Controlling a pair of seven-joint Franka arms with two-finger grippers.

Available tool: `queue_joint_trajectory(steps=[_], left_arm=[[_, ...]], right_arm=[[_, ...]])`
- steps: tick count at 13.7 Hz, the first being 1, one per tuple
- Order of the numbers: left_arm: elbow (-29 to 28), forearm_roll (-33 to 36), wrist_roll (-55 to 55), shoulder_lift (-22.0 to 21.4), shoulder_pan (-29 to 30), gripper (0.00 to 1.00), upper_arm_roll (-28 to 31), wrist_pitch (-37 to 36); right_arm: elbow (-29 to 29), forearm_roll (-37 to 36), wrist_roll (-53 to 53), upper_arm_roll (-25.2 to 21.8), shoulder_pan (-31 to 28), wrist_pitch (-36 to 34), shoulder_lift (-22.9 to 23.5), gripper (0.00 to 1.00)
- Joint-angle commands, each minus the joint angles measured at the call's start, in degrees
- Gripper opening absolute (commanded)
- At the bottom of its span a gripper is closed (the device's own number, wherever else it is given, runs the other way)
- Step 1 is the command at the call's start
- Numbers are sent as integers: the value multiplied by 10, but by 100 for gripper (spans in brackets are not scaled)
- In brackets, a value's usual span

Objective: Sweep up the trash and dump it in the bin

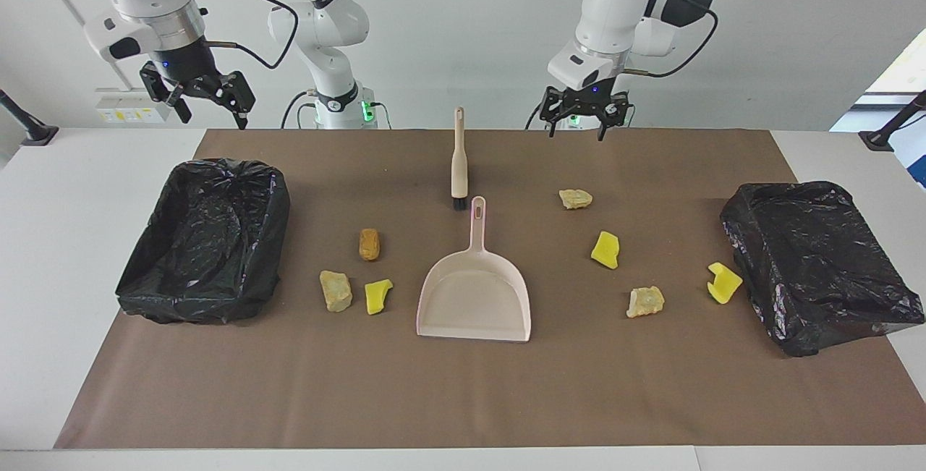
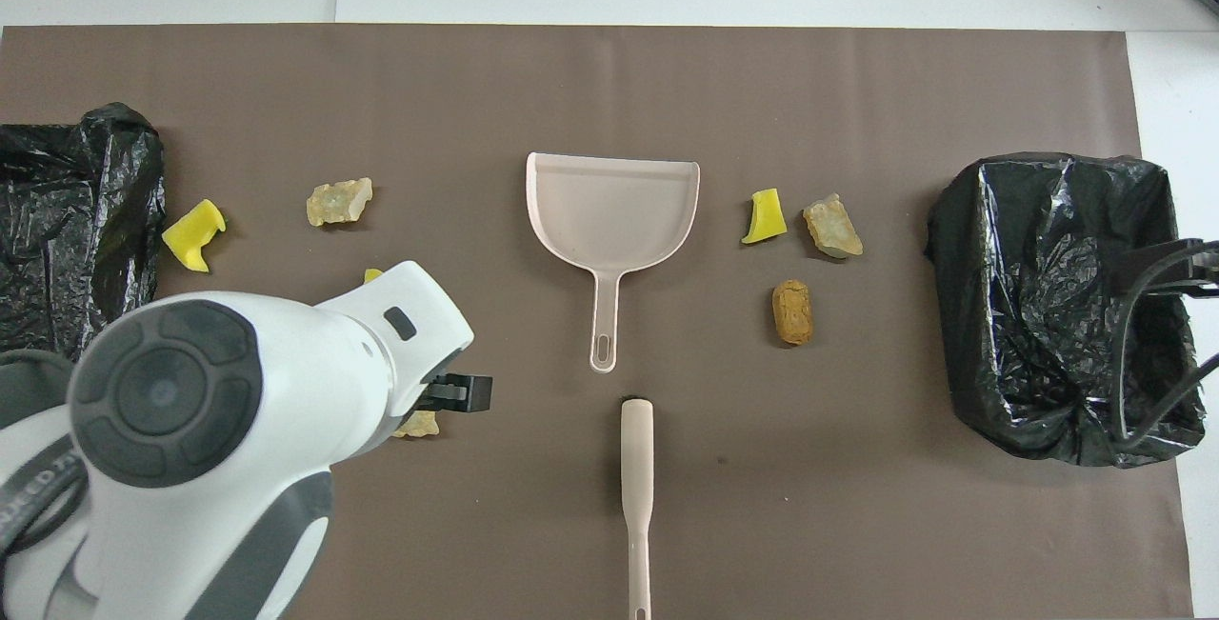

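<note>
Several pieces of trash lie on the brown mat: tan chunks (image 1: 576,199) (image 1: 645,301) (image 1: 336,290), yellow wedges (image 1: 605,249) (image 1: 724,282) (image 1: 377,295) and an orange-brown oval (image 1: 369,244). A beige dustpan (image 1: 474,301) lies mid-mat, its handle toward a beige brush (image 1: 459,160). One black-lined bin (image 1: 278,203) stands at the right arm's end, another (image 1: 817,261) at the left arm's end. My left gripper (image 1: 576,132) hangs open and empty over the mat, beside the brush. My right gripper (image 1: 213,120) waits open above its bin.
In the overhead view the left arm (image 2: 238,410) covers most of one yellow wedge and part of a tan chunk (image 2: 419,425). White table (image 1: 72,189) borders the mat (image 1: 463,399). A cable (image 2: 1143,315) hangs over the bin at the right arm's end.
</note>
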Motion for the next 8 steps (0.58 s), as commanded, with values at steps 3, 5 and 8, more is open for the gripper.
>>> queue_joint_trajectory(steps=[3,5,8], left_arm=[[-80,-1,-74,-14,-113,100,11,70],[-105,-1,-138,3,-164,100,11,121],[-127,-1,-185,43,-235,100,12,163]], right_arm=[[-4,7,-6,1,-1,1,-6,100],[-4,7,-6,0,-1,1,-6,100],[-4,7,-6,0,-1,1,-6,100]])
